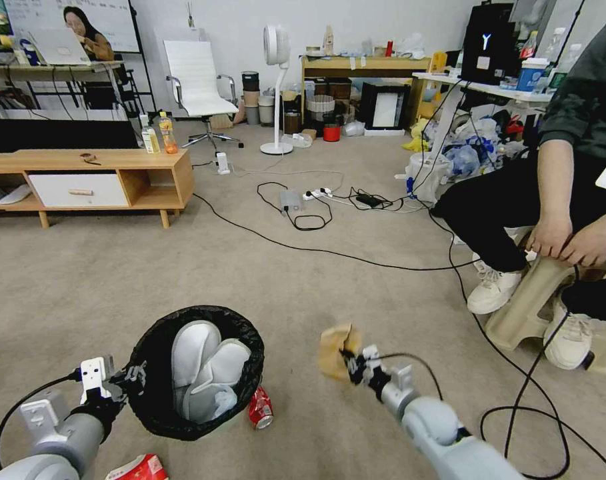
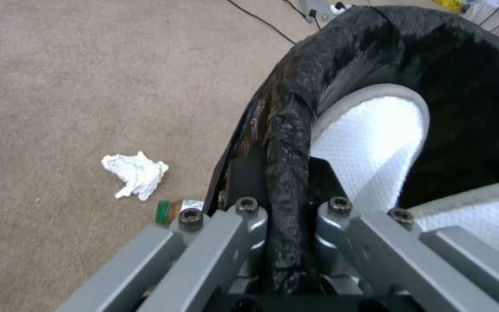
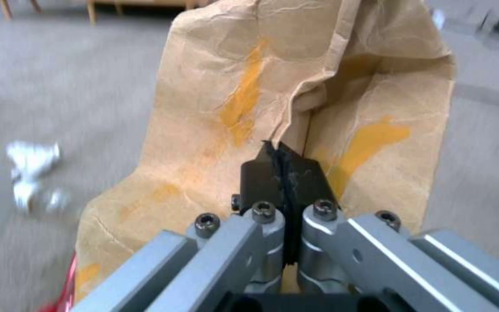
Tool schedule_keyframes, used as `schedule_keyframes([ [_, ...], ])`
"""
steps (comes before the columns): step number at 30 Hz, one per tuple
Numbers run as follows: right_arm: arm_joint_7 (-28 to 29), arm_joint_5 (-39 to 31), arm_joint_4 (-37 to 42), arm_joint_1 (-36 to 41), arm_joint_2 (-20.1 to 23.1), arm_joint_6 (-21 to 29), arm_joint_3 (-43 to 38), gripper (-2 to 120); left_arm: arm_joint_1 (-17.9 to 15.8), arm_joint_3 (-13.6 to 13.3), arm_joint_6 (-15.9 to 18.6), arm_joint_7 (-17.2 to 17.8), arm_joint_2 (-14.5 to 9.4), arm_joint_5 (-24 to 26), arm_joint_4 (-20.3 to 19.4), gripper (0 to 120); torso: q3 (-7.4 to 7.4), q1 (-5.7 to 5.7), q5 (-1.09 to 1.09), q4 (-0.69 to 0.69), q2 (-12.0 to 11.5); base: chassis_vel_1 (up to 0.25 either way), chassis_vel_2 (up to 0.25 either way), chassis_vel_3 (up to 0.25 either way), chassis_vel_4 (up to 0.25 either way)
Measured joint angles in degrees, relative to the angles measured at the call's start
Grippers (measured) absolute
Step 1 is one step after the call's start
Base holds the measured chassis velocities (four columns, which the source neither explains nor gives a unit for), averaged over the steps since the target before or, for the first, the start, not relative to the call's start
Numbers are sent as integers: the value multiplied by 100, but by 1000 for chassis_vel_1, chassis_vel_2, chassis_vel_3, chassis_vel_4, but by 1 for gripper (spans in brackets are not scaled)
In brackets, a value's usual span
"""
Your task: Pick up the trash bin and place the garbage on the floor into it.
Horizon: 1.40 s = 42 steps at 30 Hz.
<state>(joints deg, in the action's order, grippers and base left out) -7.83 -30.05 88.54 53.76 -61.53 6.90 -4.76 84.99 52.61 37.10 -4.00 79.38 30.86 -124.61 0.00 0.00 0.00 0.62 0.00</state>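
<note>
My left gripper [image 1: 131, 380] is shut on the rim of the trash bin [image 1: 157, 360], a round bin lined with a crinkled black bag [image 2: 342, 52], held just above the floor [image 1: 303, 287]; white padded items [image 1: 206, 367] lie inside. My right gripper [image 1: 348, 361] is shut on the brown paper bag [image 1: 334, 350], crumpled and yellow-stained [image 3: 249, 99], held in the air to the right of the bin. A red crushed can [image 1: 261, 408] lies on the carpet beside the bin. A red-white wrapper [image 1: 137, 469] lies by my left arm. A white tissue [image 2: 136, 174] and a small green-capped bottle [image 2: 171, 211] lie beside the bin.
Black cables [image 1: 316, 250] cross the carpet ahead and loop at the right [image 1: 516, 427]. A seated person's legs and a stool [image 1: 529, 300] are at the right. A low wooden cabinet [image 1: 83, 180] stands at the left. A fan stand [image 1: 276, 87] and clutter stand farther back.
</note>
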Motion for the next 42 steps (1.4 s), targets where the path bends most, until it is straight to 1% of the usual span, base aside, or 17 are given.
schedule_keyframes([
  [5,-9,-119,695,-7,307,24,-365,0,23,-5,2,2,3,-14,-8,4,0,0,0,2,0,0,0,0,0],
  [6,-9,-119,695,-7,307,24,-365,0,23,-5,2,2,3,-14,-8,4,0,0,0,2,0,0,0,0,0],
  [12,-17,-321,1510,-133,560,51,-632,0,28,-20,4,5,1,-16,3,4,0,0,-1,2,0,0,0,0,0],
  [18,-416,-584,2199,-358,736,-72,-577,0,22,-38,15,23,-5,-23,10,4,0,0,-1,1,0,0,0,0,0],
  [23,-641,-1151,2786,-615,939,-82,-391,0,22,-38,20,26,-7,-23,38,4,0,0,-1,1,0,0,0,0,0],
  [24,-705,-1477,2924,-787,1057,-50,-267,0,19,-37,20,27,-9,-23,54,4,0,0,0,2,0,0,0,0,0],
  [25,-705,-1477,2924,-787,1057,-50,-267,0,19,-37,20,27,-9,-23,54,4,0,0,0,2,0,0,0,0,0],
  [26,-753,-1685,2983,-941,1125,-35,-166,0,15,-41,20,28,-7,-24,60,4,0,0,0,3,0,0,0,0,0],
  [27,-797,-1974,3040,-1201,1198,-18,5,0,8,-55,21,29,5,-24,65,4,0,0,-1,0,0,0,0,0,0],
  [28,-797,-1974,3040,-1201,1198,-18,5,0,8,-55,21,29,5,-24,65,4,0,0,-1,0,0,0,0,0,0],
  [30,-824,-2389,3089,-1624,1238,24,336,0,-2,-98,24,29,32,-34,67,4,0,0,-1,0,0,0,0,0,0],
  [33,-825,-2585,3103,-1851,1226,73,548,0,-11,-130,24,29,52,-57,67,4,0,0,-1,2,0,0,0,0,0],
  [35,-669,-3149,3168,-2413,1091,263,1263,0,-43,-196,31,35,103,-106,55,4,0,0,-2,-1,0,0,0,0,0],
  [36,-669,-3149,3168,-2413,1091,263,1263,0,-43,-196,31,35,103,-106,55,4,0,0,-2,-1,0,0,0,0,0],
  [38,-428,-3520,3210,-2740,961,508,1772,0,-70,-222,38,39,129,-120,45,4,0,0,-1,1,0,0,0,0,0],
  [41,-292,-3614,3212,-2862,909,667,1940,0,-72,-226,39,38,131,-121,50,4,0,0,-1,2,0,0,0,0,0],
  [42,-92,-3746,3219,-3006,845,908,2108,0,-72,-228,39,39,131,-121,68,4,0,0,-1,2,0,0,0,0,0],
])
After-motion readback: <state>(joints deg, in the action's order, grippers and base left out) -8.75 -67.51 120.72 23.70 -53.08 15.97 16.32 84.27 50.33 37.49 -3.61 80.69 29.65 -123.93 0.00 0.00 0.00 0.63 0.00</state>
